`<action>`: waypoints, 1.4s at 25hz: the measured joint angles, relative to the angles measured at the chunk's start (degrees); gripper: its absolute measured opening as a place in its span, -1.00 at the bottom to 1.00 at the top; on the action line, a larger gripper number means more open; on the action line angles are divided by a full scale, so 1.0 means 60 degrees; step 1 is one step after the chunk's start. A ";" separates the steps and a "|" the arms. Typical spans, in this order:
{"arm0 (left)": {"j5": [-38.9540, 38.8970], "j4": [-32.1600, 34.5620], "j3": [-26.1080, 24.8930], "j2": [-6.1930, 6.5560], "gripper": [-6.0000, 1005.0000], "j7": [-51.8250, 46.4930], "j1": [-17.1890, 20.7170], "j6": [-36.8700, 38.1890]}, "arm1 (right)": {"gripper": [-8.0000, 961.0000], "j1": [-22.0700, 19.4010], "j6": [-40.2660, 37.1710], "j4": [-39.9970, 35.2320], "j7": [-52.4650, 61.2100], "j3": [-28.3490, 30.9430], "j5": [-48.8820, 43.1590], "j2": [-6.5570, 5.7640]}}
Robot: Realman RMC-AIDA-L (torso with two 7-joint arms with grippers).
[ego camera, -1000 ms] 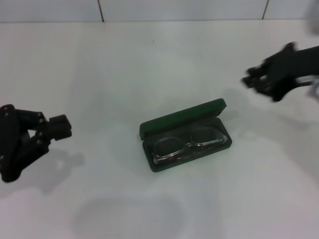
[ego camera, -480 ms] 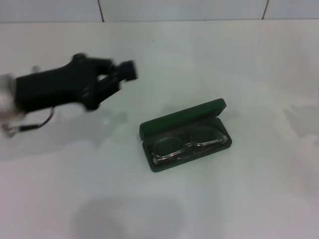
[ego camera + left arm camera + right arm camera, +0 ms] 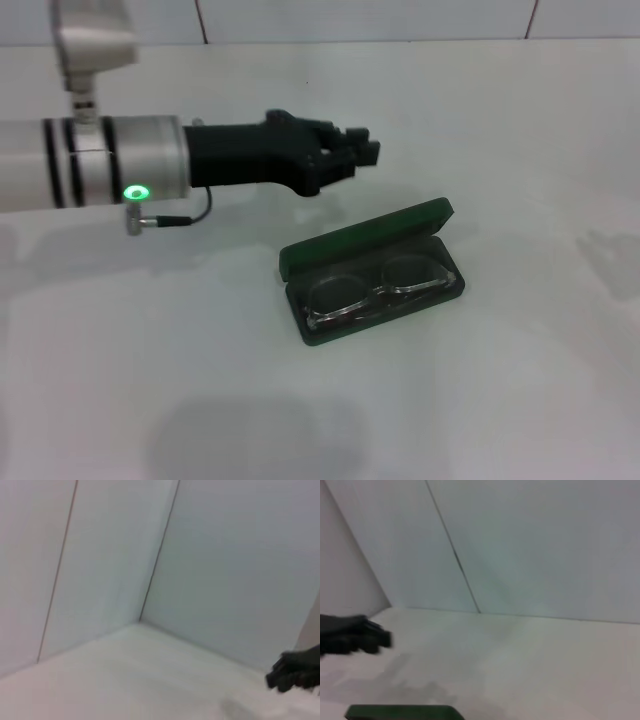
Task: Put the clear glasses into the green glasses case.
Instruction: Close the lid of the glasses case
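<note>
Here, left gripper (image 3: 368, 152): it reaches out level over the table from the robot's left, its tip above and behind the middle of the case's lid, not touching it.
Grip: it carries nothing; how wide its fingers stand cannot be told, since they read as one dark clump.
Same gripper from afar: the right wrist view catches it as a dark shape (image 3: 357, 634) at the picture's edge.
Right gripper: absent from the head view; a dark form (image 3: 295, 672) at the edge of the left wrist view is probably it, well apart from the work, its fingers unreadable.
Case: the green glasses case (image 3: 345, 243) lies open in the middle of the table, lid tipped back on its far side; a strip of it (image 3: 400, 712) shows in the right wrist view.
Glasses: the clear glasses (image 3: 378, 291) lie inside the case's lower half, lenses side by side.
Table: the white table (image 3: 520, 400) carries the case.
Done: the glasses appear fully in the case, so the placing looks complete.
Left: nothing the task names; the lid remains up, and shutting it is not asked.
</note>
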 joint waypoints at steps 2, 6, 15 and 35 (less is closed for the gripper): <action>-0.0053 -0.0125 0.0308 -0.0012 -0.65 -0.0145 -0.0079 -0.0289 | -0.64 0.0000 -0.0187 0.0259 -0.0373 0.0235 0.0180 0.0001; -0.0076 -0.0212 0.0505 -0.0022 -0.59 -0.0270 -0.0126 -0.0530 | -0.64 0.0037 -0.0463 0.0828 -0.0954 0.0737 0.0426 -0.0012; 0.0003 -0.0311 0.1266 0.0015 -0.63 -0.0729 -0.0143 -0.0565 | -0.64 0.0132 -0.0483 0.1355 -0.1285 0.0841 0.0494 -0.0010; 0.0036 -0.0832 0.1652 -0.0019 -0.65 -0.0640 -0.0177 -0.1325 | -0.64 0.0121 -0.0479 0.1981 -0.1543 0.0873 0.0503 -0.0038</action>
